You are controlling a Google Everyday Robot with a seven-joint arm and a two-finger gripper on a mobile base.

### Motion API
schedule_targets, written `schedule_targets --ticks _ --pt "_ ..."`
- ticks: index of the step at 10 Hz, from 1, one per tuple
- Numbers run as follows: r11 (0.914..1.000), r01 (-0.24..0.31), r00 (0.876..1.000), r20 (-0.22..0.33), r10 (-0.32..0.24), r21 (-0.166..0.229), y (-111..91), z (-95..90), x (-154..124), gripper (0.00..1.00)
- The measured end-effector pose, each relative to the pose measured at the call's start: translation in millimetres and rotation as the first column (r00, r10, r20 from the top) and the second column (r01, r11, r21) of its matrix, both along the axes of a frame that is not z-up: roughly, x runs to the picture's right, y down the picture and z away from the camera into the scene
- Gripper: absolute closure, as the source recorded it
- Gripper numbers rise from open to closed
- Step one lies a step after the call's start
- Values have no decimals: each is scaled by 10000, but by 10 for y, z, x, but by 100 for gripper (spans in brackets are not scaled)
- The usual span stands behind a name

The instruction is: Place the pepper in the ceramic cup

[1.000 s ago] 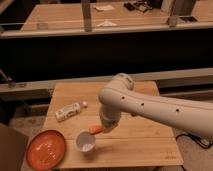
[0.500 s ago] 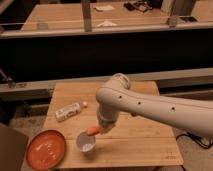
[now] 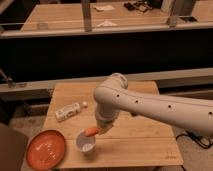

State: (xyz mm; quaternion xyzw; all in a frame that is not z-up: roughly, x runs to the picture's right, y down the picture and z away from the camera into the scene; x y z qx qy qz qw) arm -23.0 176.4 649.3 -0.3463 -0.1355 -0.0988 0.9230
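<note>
The small slim orange pepper (image 3: 91, 132) hangs just above the far rim of the white ceramic cup (image 3: 86, 144), which stands near the front left of the wooden table (image 3: 145, 140). My gripper (image 3: 101, 130) reaches down from the white arm (image 3: 150, 107) and is shut on the pepper's right end, holding it over the cup's edge. The fingers are mostly hidden behind the wrist.
A large round orange plate (image 3: 46, 148) lies at the table's front left corner, left of the cup. A white labelled bottle (image 3: 68, 111) lies on its side at the left. Dark counters and rails stand behind the table.
The gripper and pepper have barely moved, staying just above the cup's rim.
</note>
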Motion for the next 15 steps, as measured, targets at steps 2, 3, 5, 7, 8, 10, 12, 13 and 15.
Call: schedule_targets --ticks 2,3,5,7,8,10,12,13,15 --pt "9999 91 9999 81 -91 -45 0 3 -29 99" --pt "9999 135 9999 108 -134 -66 2 3 -41 99" --pt "9998 187 9997 167 -185 -110 -2 0 -45 99" --pt "9997 230 9995 239 -227 -121 -3 4 -57 99" --pt "9996 246 9994 264 -243 -126 -5 3 -64 99" --pt "9995 273 9992 296 -269 -148 -4 1 -76 99" --pt "9993 322 9988 379 -316 -173 -4 4 -92 99" --pt "9993 341 9985 424 -333 -175 -4 5 -103 99" --pt "9992 367 9983 462 -358 -172 -6 1 -119 99"
